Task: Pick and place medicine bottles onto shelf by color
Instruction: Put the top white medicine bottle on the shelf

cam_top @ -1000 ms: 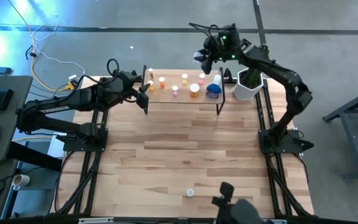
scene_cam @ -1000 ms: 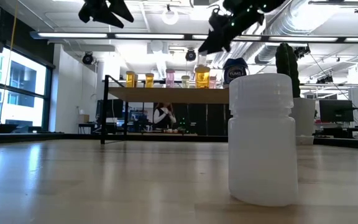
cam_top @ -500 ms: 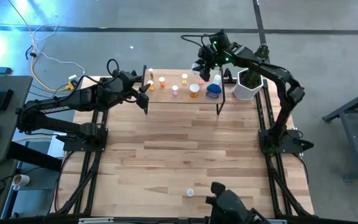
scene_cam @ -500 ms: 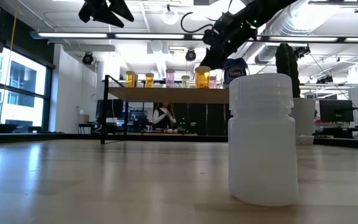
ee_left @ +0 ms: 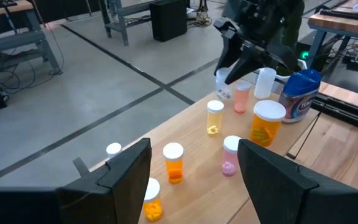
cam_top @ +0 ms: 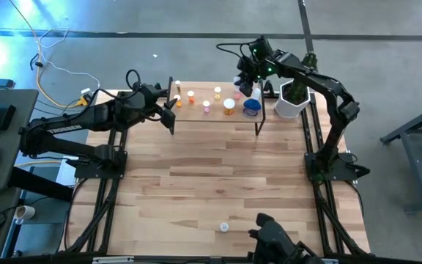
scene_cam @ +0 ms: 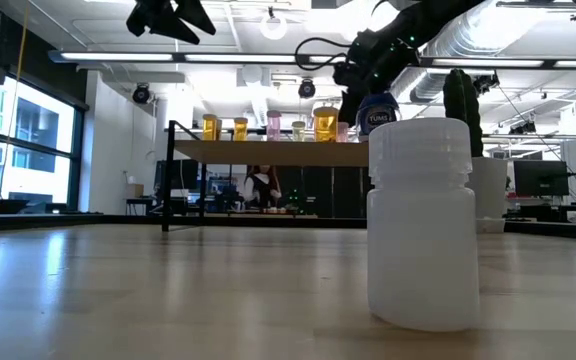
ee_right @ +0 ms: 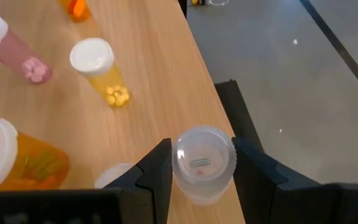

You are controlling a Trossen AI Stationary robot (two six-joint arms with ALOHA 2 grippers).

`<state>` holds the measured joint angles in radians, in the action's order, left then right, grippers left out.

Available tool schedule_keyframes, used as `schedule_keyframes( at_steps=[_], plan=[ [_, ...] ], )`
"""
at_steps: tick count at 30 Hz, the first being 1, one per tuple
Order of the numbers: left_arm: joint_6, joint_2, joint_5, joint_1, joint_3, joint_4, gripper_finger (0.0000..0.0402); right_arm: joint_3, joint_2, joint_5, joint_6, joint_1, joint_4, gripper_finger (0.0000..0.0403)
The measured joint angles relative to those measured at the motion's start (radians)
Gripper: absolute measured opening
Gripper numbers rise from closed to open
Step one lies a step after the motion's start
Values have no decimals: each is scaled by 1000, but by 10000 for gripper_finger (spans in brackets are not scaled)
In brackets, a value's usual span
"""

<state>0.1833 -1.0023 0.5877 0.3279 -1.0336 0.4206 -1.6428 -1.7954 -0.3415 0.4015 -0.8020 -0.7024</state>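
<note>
right gripper point(ee_right: 199, 163) is clamped on a clear bottle point(ee_right: 202, 160), hanging over the shelf point(cam_top: 196, 116) edge at 1 o'clock, probably lining it up beside the pale ones; left gripper point(ee_left: 194, 168) sits open at 11, waiting; one white bottle point(scene_cam: 419, 222) left on the table.

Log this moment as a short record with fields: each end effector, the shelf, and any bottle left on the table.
right end effector: over the shelf's far right end, fingers on either side of a clear capped bottle
left end effector: open, empty, hovering at the shelf's left end
shelf: holds orange, pink, yellowish and white bottles in a loose row, plus a blue jar at the right
white bottle: stands alone on the table's near edge, far from the shelf
cactus pot: on the table, right of the shelf
</note>
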Motion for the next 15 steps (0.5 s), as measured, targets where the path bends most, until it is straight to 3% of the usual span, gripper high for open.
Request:
schedule_keyframes(
  at_steps=[7, 15],
  plan=[
    [0, 0, 0, 0, 0, 0, 227, 0, 0, 58, 0, -3, -55, 122],
    [0, 0, 0, 0, 0, 0, 227, -1, 0, 50, 3, -3, -64, 138]
  ],
)
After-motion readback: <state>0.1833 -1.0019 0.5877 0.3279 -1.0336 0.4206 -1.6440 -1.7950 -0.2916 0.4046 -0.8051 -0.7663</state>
